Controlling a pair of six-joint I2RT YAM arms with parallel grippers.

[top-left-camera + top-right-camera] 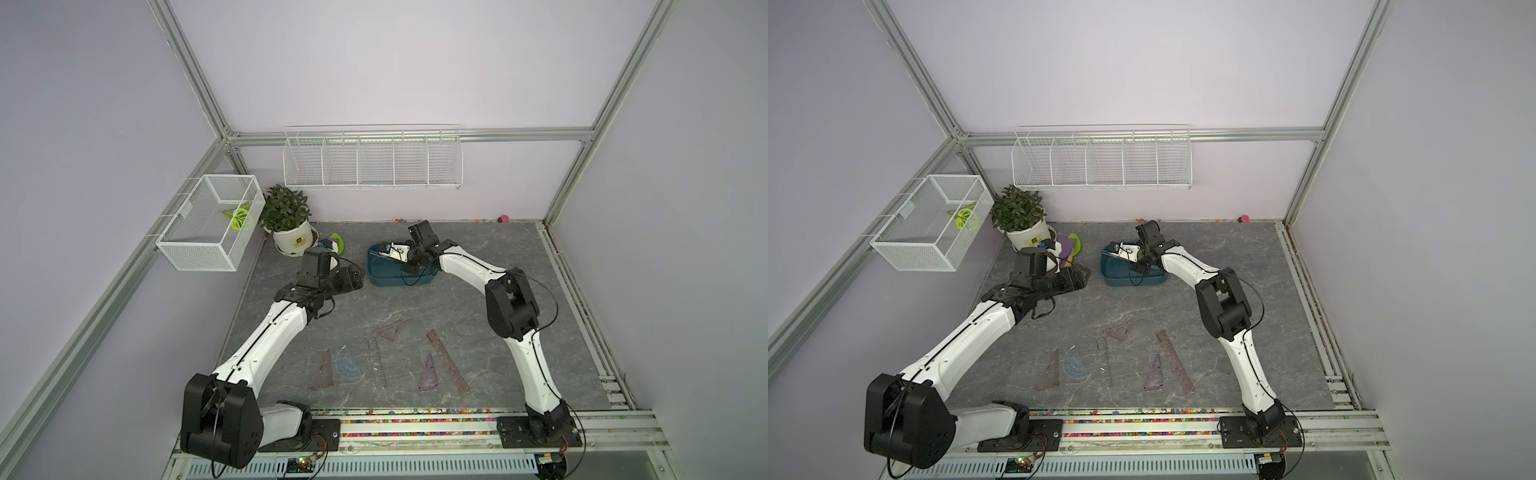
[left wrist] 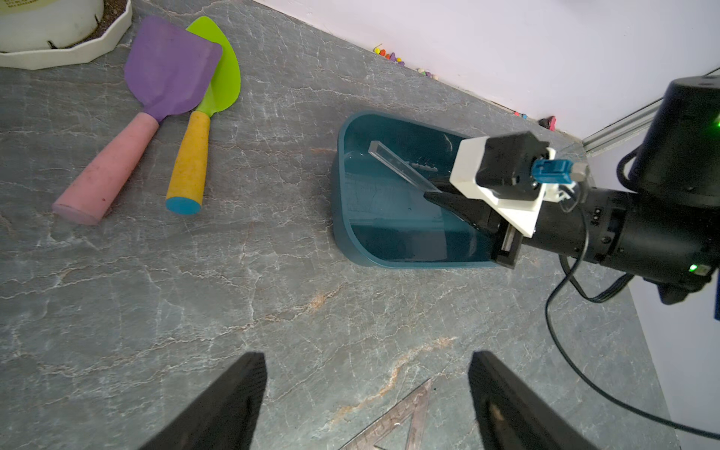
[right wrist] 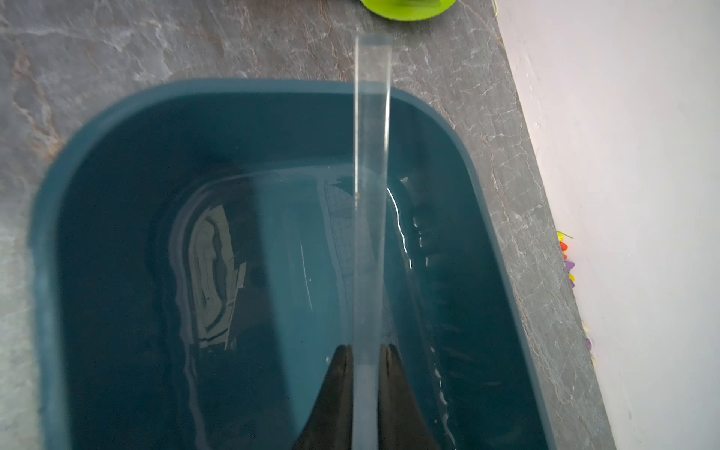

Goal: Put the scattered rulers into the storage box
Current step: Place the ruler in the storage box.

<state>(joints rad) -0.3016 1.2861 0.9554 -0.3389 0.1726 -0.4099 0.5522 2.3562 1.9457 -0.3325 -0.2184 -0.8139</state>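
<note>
The dark teal storage box [image 1: 386, 278] [image 1: 1121, 278] sits at the back middle of the table. My right gripper [image 3: 366, 350] is shut on a clear straight ruler [image 3: 370, 156] [image 2: 397, 163], which is tilted inside the box [image 3: 233, 89] with its far end above the rim. Several rulers lie flat near the front: brownish triangles [image 1: 326, 372] [image 1: 390, 330] [image 1: 428, 374], a bluish protractor [image 1: 347, 365], a thin clear strip [image 1: 378, 361] and a long brownish strip [image 1: 449, 361]. My left gripper [image 2: 368, 358] [image 1: 351, 280] stands open left of the box, with a triangle's corner [image 2: 393, 424] below it.
Purple [image 2: 171, 66] and green [image 2: 226, 78] toy shovels lie beside a potted plant [image 1: 291, 237] at the back left. A white mesh basket [image 1: 208, 224] hangs on the left wall, a long wire rack [image 1: 372, 162] on the back wall. Small beads line the back wall.
</note>
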